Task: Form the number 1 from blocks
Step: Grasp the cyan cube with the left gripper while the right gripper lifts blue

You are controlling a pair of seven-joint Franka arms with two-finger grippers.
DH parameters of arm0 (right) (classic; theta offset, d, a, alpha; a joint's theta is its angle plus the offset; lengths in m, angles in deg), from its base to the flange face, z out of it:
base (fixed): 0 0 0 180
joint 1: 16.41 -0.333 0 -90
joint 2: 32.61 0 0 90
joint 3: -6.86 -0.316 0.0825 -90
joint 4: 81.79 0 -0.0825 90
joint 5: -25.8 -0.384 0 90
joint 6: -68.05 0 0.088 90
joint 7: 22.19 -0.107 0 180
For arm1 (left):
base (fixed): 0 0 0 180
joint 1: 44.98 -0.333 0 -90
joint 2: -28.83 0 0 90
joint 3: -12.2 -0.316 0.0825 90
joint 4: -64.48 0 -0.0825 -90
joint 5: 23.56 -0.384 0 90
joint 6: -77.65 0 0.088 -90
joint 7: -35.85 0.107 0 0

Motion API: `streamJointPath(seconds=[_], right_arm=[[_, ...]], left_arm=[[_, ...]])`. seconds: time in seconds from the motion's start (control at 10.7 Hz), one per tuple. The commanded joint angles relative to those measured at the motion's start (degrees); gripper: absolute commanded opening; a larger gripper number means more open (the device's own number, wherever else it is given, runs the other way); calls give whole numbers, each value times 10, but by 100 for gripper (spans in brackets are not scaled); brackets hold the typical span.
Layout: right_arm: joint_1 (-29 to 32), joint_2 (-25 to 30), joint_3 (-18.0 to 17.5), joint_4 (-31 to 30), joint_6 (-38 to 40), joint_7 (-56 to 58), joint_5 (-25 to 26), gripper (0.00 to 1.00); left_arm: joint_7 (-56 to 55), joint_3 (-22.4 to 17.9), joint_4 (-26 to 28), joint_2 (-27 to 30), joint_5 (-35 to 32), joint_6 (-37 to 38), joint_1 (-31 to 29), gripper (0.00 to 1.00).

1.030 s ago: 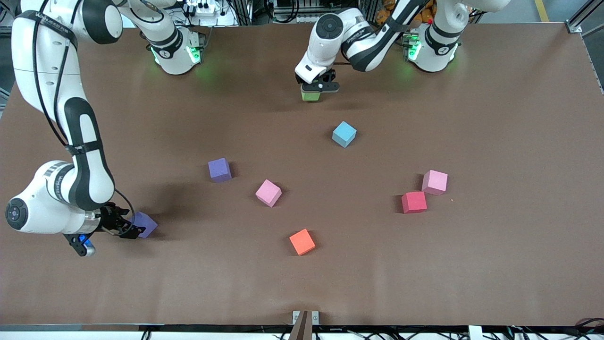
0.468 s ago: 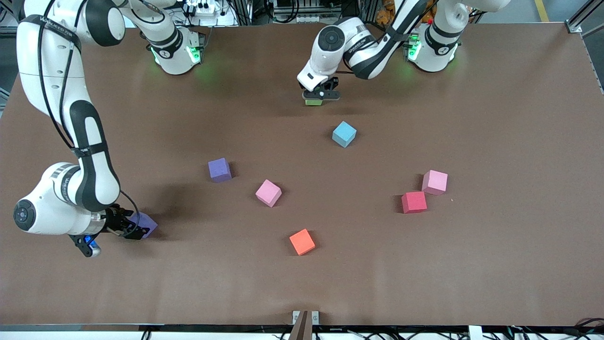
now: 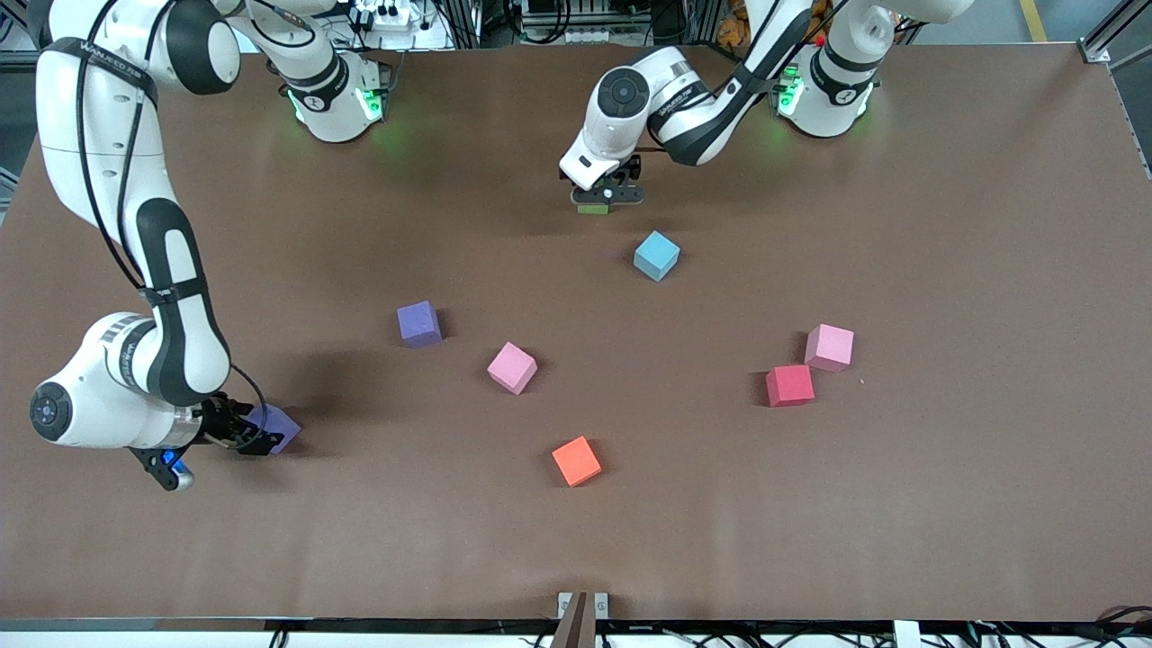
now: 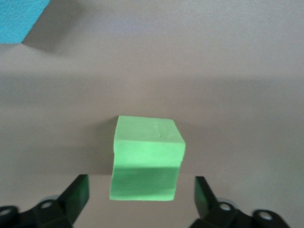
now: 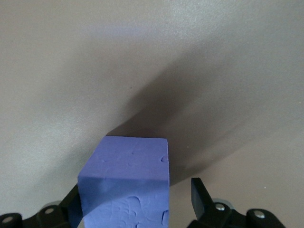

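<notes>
On a brown table [image 3: 900, 504], eight loose blocks and two grippers low over two of them.

Near the arms' bases, left gripper [image 3: 607, 195] spread wide around a green block [image 4: 146, 159], fingers [image 4: 77, 194] clear of its sides. Toward the right arm's end, right gripper [image 3: 236, 432] set about a purple block [image 5: 127, 187], one finger against it, the other [image 5: 199, 192] just apart. Elsewhere: light blue block [image 3: 656, 256] just nearer the camera than the green one; second purple block [image 3: 419, 324] and pink block [image 3: 512, 367] mid-table; orange block [image 3: 576, 461] nearest the camera; red block [image 3: 789, 385] touching another pink block [image 3: 829, 347]. Lettering on the arms too small to read.
</notes>
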Motion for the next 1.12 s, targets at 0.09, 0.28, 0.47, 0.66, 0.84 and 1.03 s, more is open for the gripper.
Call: streamJointPath(seconds=[0.09, 0.28, 0.47, 0.66, 0.84, 1.03], right_arm=[[-11, -8, 9, 13, 2, 10, -16, 70], [-15, -7, 10, 13, 5, 11, -16, 64], [-20, -2, 10, 13, 7, 23, -14, 55], [-38, 7, 15, 13, 8, 44, -9, 49], [-62, 29, 18, 9, 8, 50, 4, 45], [-93, 92, 15, -2, 20, 45, 32, 47]], left_arm=[[-7, -3, -27, 19, -16, 15, 5, 100], [-6, -4, -46, 65, -16, 69, -45, 100], [-6, -5, -63, 94, -41, 113, -100, 100], [7, -4, -66, 128, -58, 126, -170, 100], [-14, -4, -64, 114, -46, 138, -176, 100], [-136, -5, -57, 104, -45, 160, -176, 100]])
